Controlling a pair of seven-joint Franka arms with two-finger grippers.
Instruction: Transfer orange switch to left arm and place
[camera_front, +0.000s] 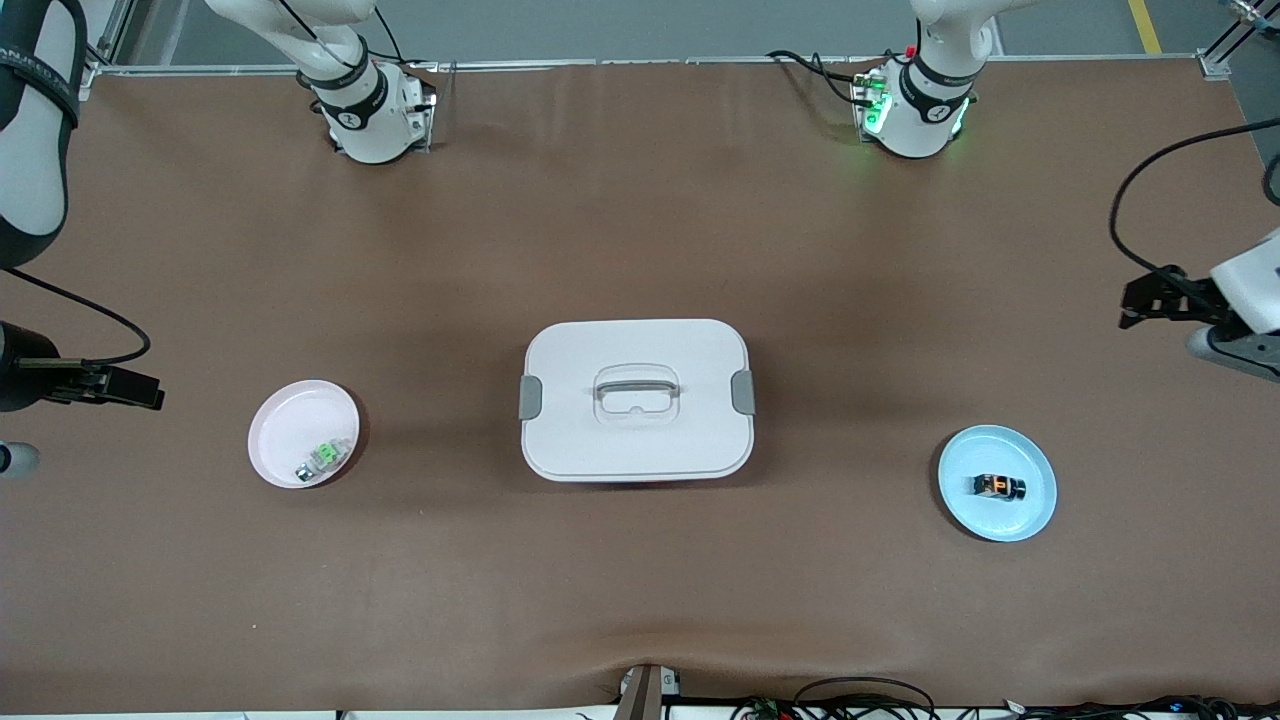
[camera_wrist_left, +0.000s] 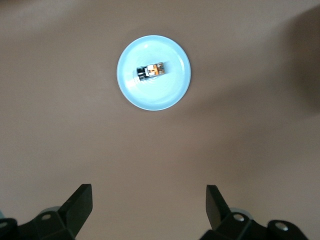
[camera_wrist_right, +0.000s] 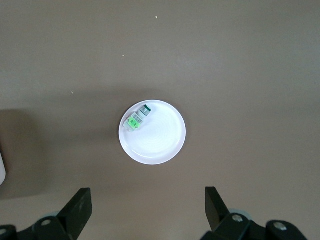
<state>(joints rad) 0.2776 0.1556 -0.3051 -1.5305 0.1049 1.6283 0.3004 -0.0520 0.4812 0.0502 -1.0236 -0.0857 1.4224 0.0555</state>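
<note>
The orange switch lies on its side on a round blue plate toward the left arm's end of the table. In the left wrist view the switch and the plate show well below. My left gripper is open and empty, high over bare table beside that plate. My right gripper is open and empty, high over bare table beside a pink plate. The white box stands shut in the middle of the table between the two plates.
The pink plate holds a small green-and-clear component, also seen in the right wrist view. The box's edge shows there too. Both arm bases stand along the table's edge farthest from the front camera. Cables lie at the nearest edge.
</note>
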